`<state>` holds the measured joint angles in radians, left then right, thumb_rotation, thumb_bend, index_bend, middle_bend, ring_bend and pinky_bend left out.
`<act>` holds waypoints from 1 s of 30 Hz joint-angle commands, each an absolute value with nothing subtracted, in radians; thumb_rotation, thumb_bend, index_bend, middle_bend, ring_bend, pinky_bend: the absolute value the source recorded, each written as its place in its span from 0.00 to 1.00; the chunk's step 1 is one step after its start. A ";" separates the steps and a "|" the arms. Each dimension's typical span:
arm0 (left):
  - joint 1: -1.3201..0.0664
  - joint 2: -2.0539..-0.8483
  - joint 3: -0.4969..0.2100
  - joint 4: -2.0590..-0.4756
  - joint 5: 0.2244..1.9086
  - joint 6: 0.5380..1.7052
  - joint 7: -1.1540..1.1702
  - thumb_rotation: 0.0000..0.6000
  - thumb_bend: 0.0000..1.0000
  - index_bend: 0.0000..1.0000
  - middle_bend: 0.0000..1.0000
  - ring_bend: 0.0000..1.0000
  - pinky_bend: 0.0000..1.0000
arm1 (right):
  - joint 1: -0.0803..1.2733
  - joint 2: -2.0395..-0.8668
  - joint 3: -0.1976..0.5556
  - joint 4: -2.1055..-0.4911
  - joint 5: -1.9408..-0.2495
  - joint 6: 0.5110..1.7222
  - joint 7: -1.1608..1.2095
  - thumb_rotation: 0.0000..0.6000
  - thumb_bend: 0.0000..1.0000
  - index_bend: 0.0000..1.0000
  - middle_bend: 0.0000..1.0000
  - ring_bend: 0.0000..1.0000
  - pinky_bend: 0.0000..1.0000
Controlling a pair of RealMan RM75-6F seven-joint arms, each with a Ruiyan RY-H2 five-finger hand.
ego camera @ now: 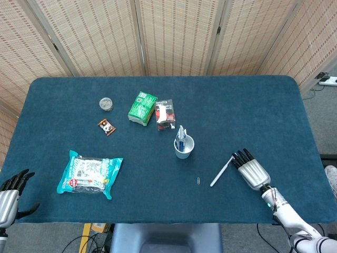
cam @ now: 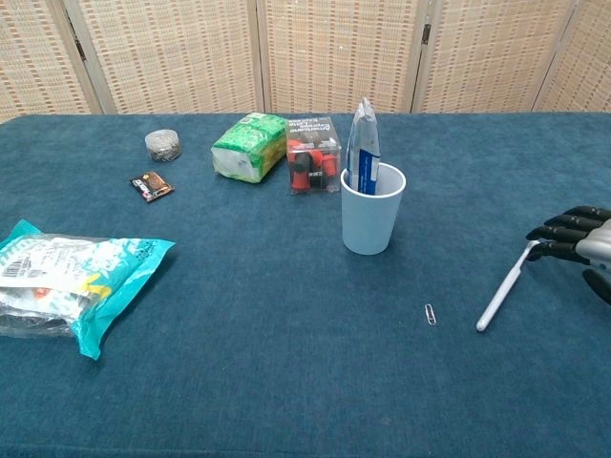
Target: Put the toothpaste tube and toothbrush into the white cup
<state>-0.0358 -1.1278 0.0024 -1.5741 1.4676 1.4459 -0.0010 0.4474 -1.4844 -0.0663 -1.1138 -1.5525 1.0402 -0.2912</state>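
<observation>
The toothpaste tube (cam: 363, 145) already stands in the white cup (cam: 372, 221), near the middle of the frame. The toothbrush (cam: 504, 287) lies on the table (ego camera: 253, 110) at the lower right. The right hand (ego camera: 249, 168) touches its head end with spread fingers and holds nothing. I would pinch the handle firmly, lift it, then lower it beside the tube. The left hand (ego camera: 11, 191) waits empty at the lower left corner.

Toothpaste tube (ego camera: 181, 136) is standing in the white cup (ego camera: 184, 147). Toothbrush (ego camera: 221, 172) is lying on the table (ego camera: 253, 116), right hand (ego camera: 250, 169) touching its head end.
</observation>
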 commanded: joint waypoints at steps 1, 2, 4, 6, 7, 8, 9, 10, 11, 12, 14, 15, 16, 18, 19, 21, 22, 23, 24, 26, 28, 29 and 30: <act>-0.034 -1.127 0.003 -1.573 1.465 1.447 -0.002 1.00 0.25 0.17 0.11 0.14 0.20 | 0.460 -1.505 -0.060 -1.099 -1.561 1.036 -0.288 1.00 0.76 0.17 0.07 0.00 0.00; -0.033 -1.127 0.002 -1.573 1.464 1.447 -0.003 1.00 0.25 0.17 0.11 0.14 0.20 | 0.463 -1.511 -0.059 -1.096 -1.564 1.035 -0.289 1.00 0.76 0.17 0.07 0.00 0.00; -0.032 -1.127 0.002 -1.571 1.463 1.449 -0.005 1.00 0.25 0.17 0.11 0.14 0.20 | 0.472 -1.526 -0.056 -1.090 -1.573 1.036 -0.290 1.00 0.76 0.16 0.07 0.00 0.00; -0.032 -1.126 0.002 -1.571 1.462 1.447 -0.004 1.00 0.25 0.17 0.11 0.14 0.20 | 0.482 -1.540 -0.054 -1.089 -1.580 1.033 -0.291 1.00 0.76 0.16 0.07 0.00 0.00; -0.032 -1.126 0.002 -1.571 1.461 1.447 -0.004 1.00 0.25 0.17 0.11 0.14 0.20 | 0.488 -1.546 -0.054 -1.089 -1.586 1.031 -0.292 1.00 0.76 0.16 0.07 0.00 0.00; -0.032 -1.126 0.002 -1.571 1.461 1.447 -0.004 1.00 0.25 0.17 0.11 0.14 0.20 | 0.492 -1.551 -0.053 -1.090 -1.590 1.029 -0.292 1.00 0.76 0.16 0.07 0.00 0.00; -0.032 -1.126 0.002 -1.572 1.460 1.447 -0.004 1.00 0.25 0.17 0.11 0.14 0.20 | 0.497 -1.556 -0.053 -1.093 -1.593 1.027 -0.292 1.00 0.76 0.16 0.07 0.00 0.00; -0.032 -1.126 0.002 -1.572 1.460 1.447 -0.005 1.00 0.25 0.17 0.11 0.14 0.20 | 0.501 -1.560 -0.052 -1.096 -1.599 1.032 -0.291 1.00 0.76 0.16 0.07 0.00 0.00; -0.031 -1.126 0.001 -1.572 1.461 1.449 -0.006 1.00 0.25 0.17 0.11 0.14 0.20 | 0.502 -1.562 -0.052 -1.098 -1.603 1.037 -0.290 1.00 0.75 0.16 0.07 0.00 0.00; -0.030 -1.125 0.001 -1.572 1.461 1.451 -0.008 1.00 0.25 0.17 0.11 0.14 0.20 | 0.501 -1.561 -0.051 -1.101 -1.605 1.043 -0.289 1.00 0.75 0.16 0.07 0.00 0.00; -0.028 -1.125 0.000 -1.569 1.460 1.454 -0.012 1.00 0.25 0.17 0.11 0.14 0.20 | 0.492 -1.551 -0.049 -1.106 -1.599 1.057 -0.286 1.00 0.75 0.16 0.07 0.00 0.00; -0.028 -1.125 0.001 -1.568 1.460 1.453 -0.013 1.00 0.25 0.17 0.11 0.14 0.20 | 0.487 -1.543 -0.048 -1.109 -1.593 1.061 -0.284 1.00 0.75 0.16 0.07 0.00 0.00; -0.028 -1.126 0.001 -1.566 1.459 1.451 -0.013 1.00 0.25 0.17 0.11 0.14 0.20 | 0.479 -1.532 -0.047 -1.110 -1.584 1.066 -0.280 1.00 0.75 0.16 0.07 0.00 0.00; -0.029 -1.128 0.002 -1.564 1.459 1.448 -0.013 1.00 0.25 0.17 0.11 0.14 0.20 | 0.466 -1.514 -0.045 -1.108 -1.569 1.075 -0.277 1.00 0.75 0.16 0.07 0.00 0.00; -0.029 -1.129 0.003 -1.564 1.460 1.447 -0.014 1.00 0.25 0.17 0.11 0.14 0.20 | 0.459 -1.505 -0.044 -1.108 -1.563 1.080 -0.274 1.00 0.75 0.16 0.07 0.00 0.00; -0.030 -1.131 0.003 -1.564 1.461 1.446 -0.012 1.00 0.25 0.17 0.11 0.14 0.20 | 0.445 -1.485 -0.041 -1.109 -1.548 1.090 -0.264 1.00 0.75 0.16 0.07 0.00 0.00; -0.030 -1.131 0.004 -1.564 1.462 1.446 -0.011 1.00 0.25 0.17 0.11 0.14 0.20 | 0.437 -1.474 -0.041 -1.108 -1.541 1.093 -0.261 1.00 0.75 0.16 0.07 0.00 0.00; -0.029 -1.131 0.004 -1.565 1.462 1.446 -0.010 1.00 0.25 0.17 0.11 0.14 0.20 | 0.433 -1.467 -0.041 -1.107 -1.536 1.094 -0.259 1.00 0.75 0.16 0.07 0.00 0.00; -0.029 -1.131 0.004 -1.565 1.462 1.447 -0.010 1.00 0.25 0.17 0.11 0.14 0.20 | 0.428 -1.462 -0.042 -1.106 -1.532 1.094 -0.258 1.00 0.75 0.16 0.07 0.00 0.00; -0.029 -1.131 0.003 -1.568 1.462 1.448 -0.008 1.00 0.25 0.17 0.11 0.14 0.20 | 0.422 -1.456 -0.042 -1.099 -1.520 1.088 -0.255 1.00 0.75 0.16 0.07 0.00 0.00; -0.030 -1.130 0.003 -1.570 1.463 1.448 -0.005 1.00 0.25 0.17 0.11 0.14 0.20 | 0.420 -1.458 -0.040 -1.090 -1.513 1.081 -0.250 1.00 0.75 0.16 0.07 0.00 0.00; -0.030 -1.129 0.003 -1.572 1.464 1.448 -0.004 1.00 0.25 0.17 0.11 0.14 0.20 | 0.421 -1.464 -0.039 -1.084 -1.511 1.076 -0.246 1.00 0.75 0.16 0.07 0.00 0.00; -0.030 -1.129 0.003 -1.573 1.465 1.449 -0.003 1.00 0.25 0.17 0.11 0.14 0.20 | 0.422 -1.469 -0.038 -1.078 -1.510 1.073 -0.243 1.00 0.75 0.16 0.07 0.00 0.00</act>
